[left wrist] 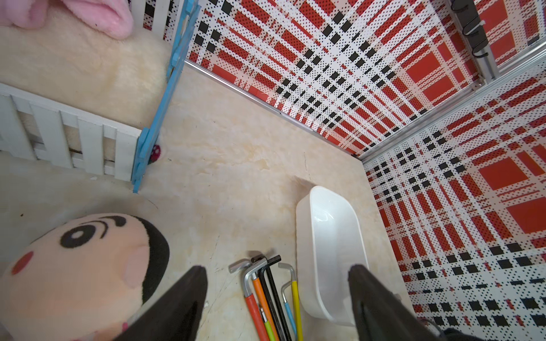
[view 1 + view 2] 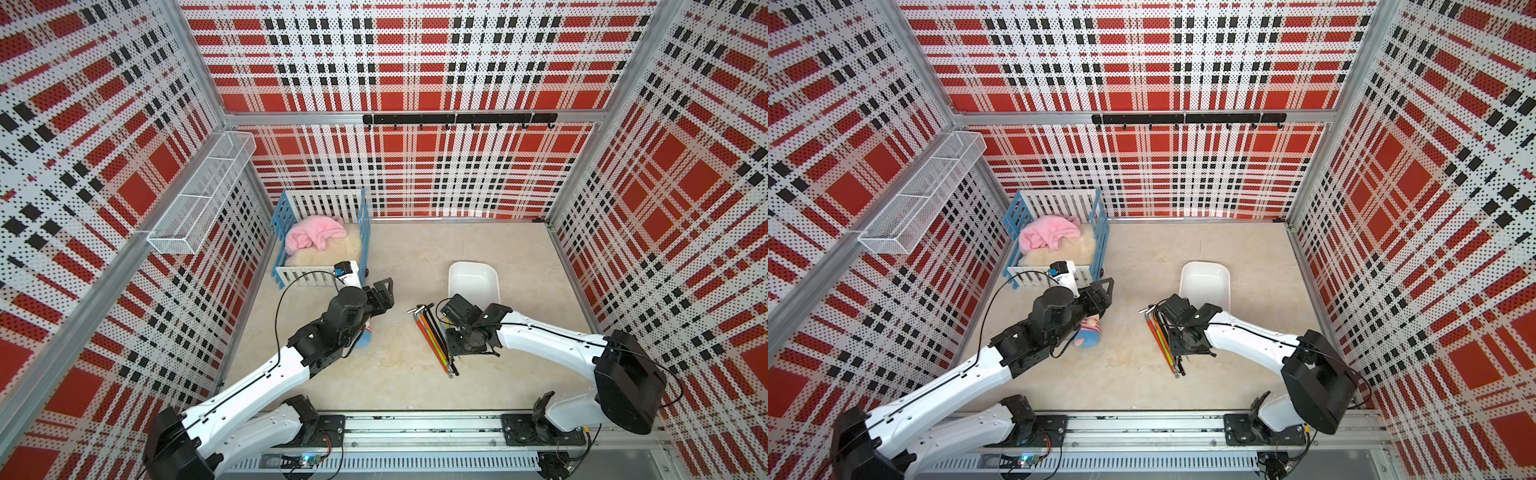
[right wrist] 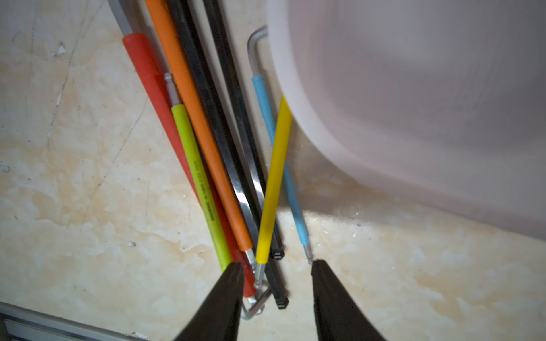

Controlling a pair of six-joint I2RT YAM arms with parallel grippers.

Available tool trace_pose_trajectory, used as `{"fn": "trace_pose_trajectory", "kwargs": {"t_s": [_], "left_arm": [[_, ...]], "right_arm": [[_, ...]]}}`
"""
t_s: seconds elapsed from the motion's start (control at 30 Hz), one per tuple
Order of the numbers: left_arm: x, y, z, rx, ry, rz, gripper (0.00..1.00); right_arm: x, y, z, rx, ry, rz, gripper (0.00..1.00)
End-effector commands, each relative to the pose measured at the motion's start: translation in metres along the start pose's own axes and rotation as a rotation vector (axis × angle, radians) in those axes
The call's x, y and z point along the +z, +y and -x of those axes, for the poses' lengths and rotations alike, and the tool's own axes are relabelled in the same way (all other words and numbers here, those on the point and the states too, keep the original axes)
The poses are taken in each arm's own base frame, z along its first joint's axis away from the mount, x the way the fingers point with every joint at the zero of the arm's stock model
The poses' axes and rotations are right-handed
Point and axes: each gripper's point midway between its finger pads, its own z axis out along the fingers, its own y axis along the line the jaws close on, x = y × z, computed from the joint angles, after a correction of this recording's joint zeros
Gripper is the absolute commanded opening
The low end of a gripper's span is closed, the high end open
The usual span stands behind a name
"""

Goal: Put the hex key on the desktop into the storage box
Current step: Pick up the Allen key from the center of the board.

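Note:
Several hex keys point(image 2: 432, 338) with red, orange, green, yellow, blue and black shafts lie bundled on the beige desktop point(image 2: 415, 257). The white storage box point(image 2: 473, 278) stands empty just beyond them, against their right side. In the right wrist view my right gripper point(image 3: 276, 262) is low over the near ends of the hex keys point(image 3: 206, 165). Its jaws stand apart, astride the yellow and black shafts and gripping nothing. My left gripper point(image 1: 277, 268) hangs open above the desktop left of the bundle, beside a doll point(image 1: 74, 265), with nothing in it.
A blue-and-white toy crib point(image 2: 320, 237) with a pink blanket stands at the back left. The stuffed doll point(image 2: 1088, 334) lies under my left wrist. A wire basket point(image 2: 199, 195) hangs on the left wall and a black hook rail point(image 2: 457, 119) on the back wall.

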Motion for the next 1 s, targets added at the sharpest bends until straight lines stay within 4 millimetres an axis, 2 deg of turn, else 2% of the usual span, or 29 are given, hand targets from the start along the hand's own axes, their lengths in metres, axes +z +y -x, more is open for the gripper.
{"fn": "trace_pose_trajectory", "kwargs": {"t_s": [0.0, 0.43, 0.87, 0.97], "left_arm": [[-0.003, 0.009, -0.005, 0.028, 0.022, 0.012, 0.80], [-0.004, 0.016, 0.000, 0.016, 0.030, 0.001, 0.79], [-0.002, 0.016, 0.004, 0.008, 0.032, -0.006, 0.78], [-0.003, 0.015, 0.005, 0.005, 0.033, -0.012, 0.78]], "right_arm": [[0.008, 0.004, 0.004, 0.037, -0.034, -0.016, 0.42], [0.024, -0.001, 0.018, 0.068, -0.063, -0.109, 0.33], [0.034, 0.002, 0.029, 0.044, -0.074, -0.140, 0.28], [0.037, -0.002, 0.032, 0.048, -0.088, -0.166, 0.28]]}}
